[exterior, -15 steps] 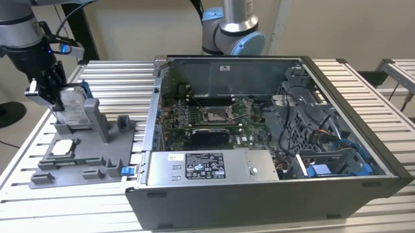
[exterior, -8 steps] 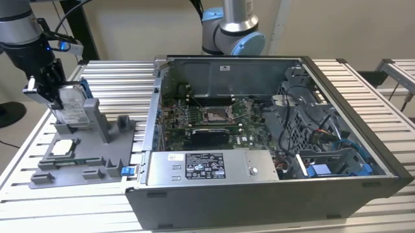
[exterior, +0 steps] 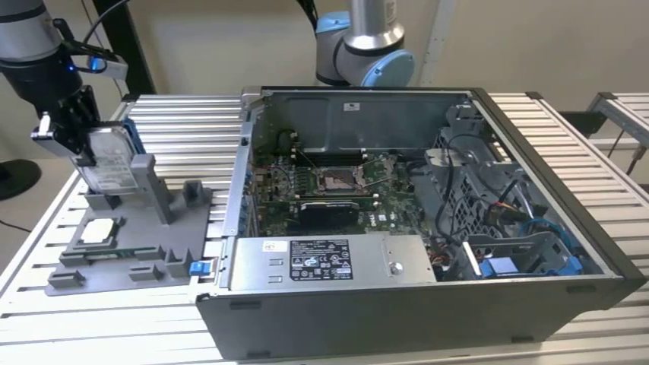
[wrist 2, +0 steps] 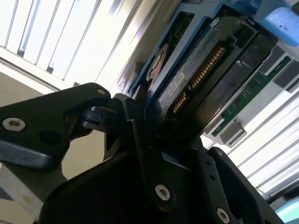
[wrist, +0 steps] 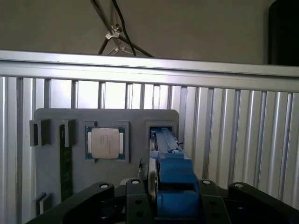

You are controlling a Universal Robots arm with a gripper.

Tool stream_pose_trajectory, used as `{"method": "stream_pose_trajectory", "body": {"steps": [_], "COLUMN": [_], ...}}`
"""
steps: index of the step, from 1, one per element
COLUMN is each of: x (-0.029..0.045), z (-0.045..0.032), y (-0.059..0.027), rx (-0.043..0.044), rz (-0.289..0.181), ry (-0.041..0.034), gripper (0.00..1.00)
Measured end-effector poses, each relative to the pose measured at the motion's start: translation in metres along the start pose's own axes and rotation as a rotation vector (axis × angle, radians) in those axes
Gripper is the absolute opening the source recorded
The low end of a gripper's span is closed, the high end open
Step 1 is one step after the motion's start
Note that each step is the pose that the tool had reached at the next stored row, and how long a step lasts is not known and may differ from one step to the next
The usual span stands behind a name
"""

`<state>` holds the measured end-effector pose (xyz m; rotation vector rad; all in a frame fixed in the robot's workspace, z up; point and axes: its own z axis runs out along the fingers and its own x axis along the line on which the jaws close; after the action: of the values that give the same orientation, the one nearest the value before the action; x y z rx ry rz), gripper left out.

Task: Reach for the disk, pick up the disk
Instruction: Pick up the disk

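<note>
In the exterior view, saw the gripper (exterior: 79, 144) at the view's left, pinched onto the upper edge of the disk (exterior: 109, 163). Held upright there, low end at or just above the tall slot of the grey fixture (exterior: 152, 255); could not tell whether touching or clear. Noted 1 small square chip (exterior: 99, 230) seated lower in that fixture, and the open computer case (exterior: 426, 312) toward the view's right, well apart.

In the second wrist view, looked along the disk's connector end, with the black fingers (wrist 2: 145, 154) pressed against its sides.

In the first wrist view, saw the blue bracket (wrist: 170, 163) edge-on between the 2 fingers, over the fixture's slot and near the chip.

Judged the reach done and the grasp made; lift out of the fixture not clearly achieved.
</note>
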<state>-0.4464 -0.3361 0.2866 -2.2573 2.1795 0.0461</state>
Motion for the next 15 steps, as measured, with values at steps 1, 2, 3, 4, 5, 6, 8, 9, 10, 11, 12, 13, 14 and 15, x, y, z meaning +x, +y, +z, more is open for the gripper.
{"method": "stream_pose_trajectory", "body": {"steps": [1, 2, 3, 4, 5, 6, 8, 9, 10, 11, 12, 13, 14, 15], "x": [0.0000, -0.0001, -0.0001, -0.0001, -0.0002, -0.0002, -0.0002, -0.0003, -0.0003, -0.0003, -0.0003, -0.0004, -0.0004, -0.0004], "z": [-0.0011, -0.0022, -0.0034, -0.0045, -0.0057, -0.0069, -0.0093, -0.0105, -0.0116, -0.0128, -0.0139, -0.0151, -0.0163, -0.0175], "y": [0.0000, 0.0000, 0.0001, 0.0001, 0.0001, 0.0001, 0.0002, 0.0002, 0.0002, 0.0002, 0.0002, 0.0003, 0.0003, 0.0003], "rx": [0.0000, 0.0000, 0.0000, 0.0000, 0.0000, 0.0000, -0.0001, 0.0000, 0.0000, 0.0000, 0.0000, 0.0000, -0.0001, 0.0000], "rz": [0.000, 0.000, 0.000, 0.000, 0.000, 0.000, 0.000, 0.000, 0.000, 0.000, 0.000, 0.000, 0.000, 0.000], "ry": [0.0000, 0.0000, 0.0000, 0.0000, 0.0000, 0.0000, 0.0000, 0.0000, 0.0000, 0.0000, 0.0000, 0.0000, 0.0000, 0.0000], "gripper": [0.00, 0.00, 0.00, 0.00, 0.00, 0.00, 0.00, 0.00, 0.00, 0.00, 0.00, 0.00, 0.00, 0.00]}}
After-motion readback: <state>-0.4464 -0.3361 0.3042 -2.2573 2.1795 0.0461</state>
